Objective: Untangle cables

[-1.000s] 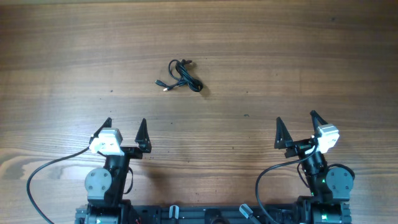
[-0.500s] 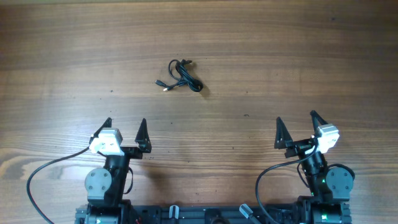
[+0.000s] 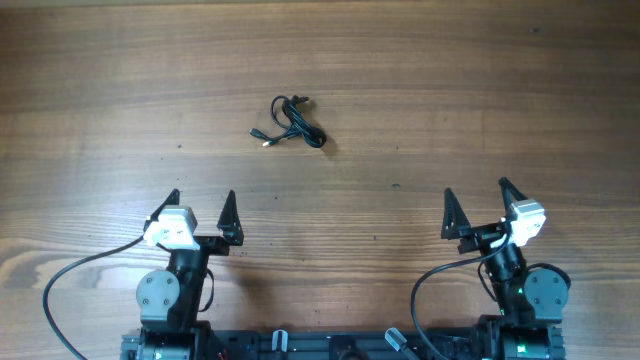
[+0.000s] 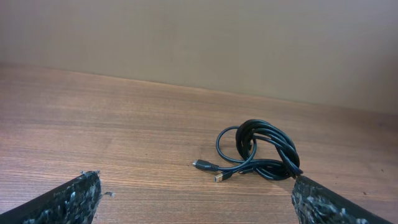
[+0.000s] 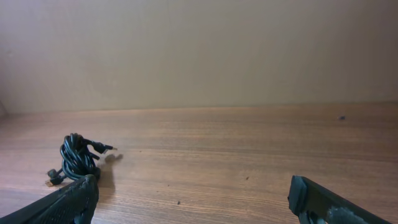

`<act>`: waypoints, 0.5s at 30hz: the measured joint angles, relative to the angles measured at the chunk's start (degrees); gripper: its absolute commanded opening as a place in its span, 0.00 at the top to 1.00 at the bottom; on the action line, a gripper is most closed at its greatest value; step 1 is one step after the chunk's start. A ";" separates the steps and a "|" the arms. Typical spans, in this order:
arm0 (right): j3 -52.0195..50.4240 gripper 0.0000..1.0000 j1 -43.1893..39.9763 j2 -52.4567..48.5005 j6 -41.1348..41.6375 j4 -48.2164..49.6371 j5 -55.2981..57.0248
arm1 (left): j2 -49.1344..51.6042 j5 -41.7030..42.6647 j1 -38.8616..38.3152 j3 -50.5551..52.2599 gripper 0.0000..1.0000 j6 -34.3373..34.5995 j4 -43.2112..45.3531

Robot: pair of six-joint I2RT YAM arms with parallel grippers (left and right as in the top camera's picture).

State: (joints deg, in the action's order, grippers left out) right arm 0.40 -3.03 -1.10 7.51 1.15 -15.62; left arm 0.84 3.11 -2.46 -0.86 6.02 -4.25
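Black cables (image 3: 290, 122) lie bundled in a small knot on the wooden table (image 3: 450, 90), far and left of centre, well apart from my left pincer (image 3: 201, 195) and right pincer (image 3: 476, 190), both spread wide and empty.

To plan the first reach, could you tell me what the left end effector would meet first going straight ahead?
Likely only bare table: in the overhead view the left end effector aims just left of the cables, though depth is unclear.

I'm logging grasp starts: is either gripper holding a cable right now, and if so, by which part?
Nothing is held. The left gripper and right gripper are both open, and the cables lie bundled on the table, well clear of both.
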 measured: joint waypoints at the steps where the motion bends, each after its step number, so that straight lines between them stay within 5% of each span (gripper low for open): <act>1: 0.00 0.00 0.00 0.00 0.22 0.00 -0.04 | 0.00 0.00 0.00 0.00 0.00 0.00 0.00; 15: 4.59 0.00 0.00 -2.27 2.36 1.11 -10.95 | 3.89 5.40 0.00 -3.74 0.00 0.00 1.14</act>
State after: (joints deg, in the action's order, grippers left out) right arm 4.99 -3.03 -3.38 9.87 2.26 -26.57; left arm 4.73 8.51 -2.46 -4.60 6.02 -3.11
